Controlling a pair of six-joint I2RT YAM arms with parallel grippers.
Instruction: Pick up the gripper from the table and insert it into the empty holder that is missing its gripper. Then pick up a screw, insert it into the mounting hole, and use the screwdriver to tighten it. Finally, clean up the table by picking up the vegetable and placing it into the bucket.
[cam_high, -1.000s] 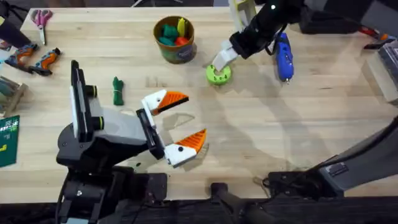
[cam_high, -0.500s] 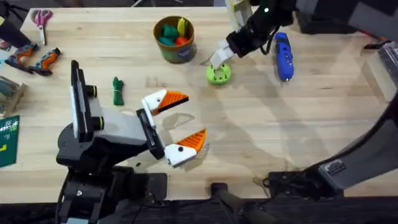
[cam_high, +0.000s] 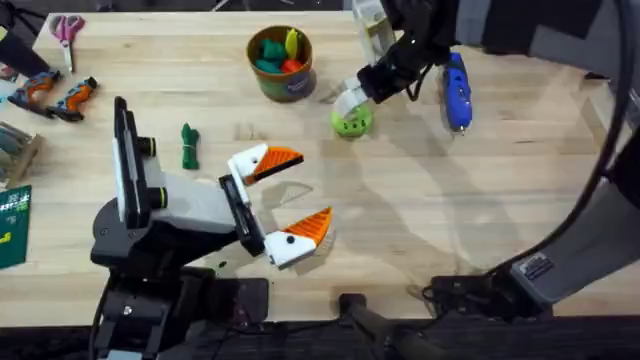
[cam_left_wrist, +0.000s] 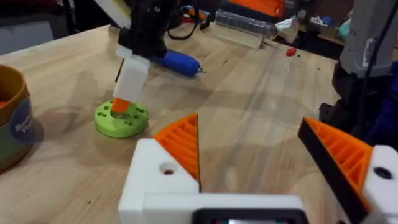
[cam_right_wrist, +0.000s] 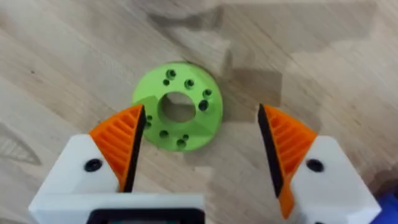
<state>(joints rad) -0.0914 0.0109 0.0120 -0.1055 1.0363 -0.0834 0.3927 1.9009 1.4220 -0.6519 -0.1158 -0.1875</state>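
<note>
Right gripper (cam_high: 352, 100), fingers spread wide, empty, hangs over green disc (cam_high: 351, 122). Left gripper (cam_high: 290, 195) also wide, empty. Screwdriver (cam_high: 457, 91) at disc's 2 o'clock; bucket (cam_high: 282, 62) at 10 o'clock.

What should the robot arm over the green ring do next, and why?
Probably lower a little: the right gripper hangs open right above the lime green disc, one finger on each side, not touching it yet. Going down would let the fingers close around it.
</note>
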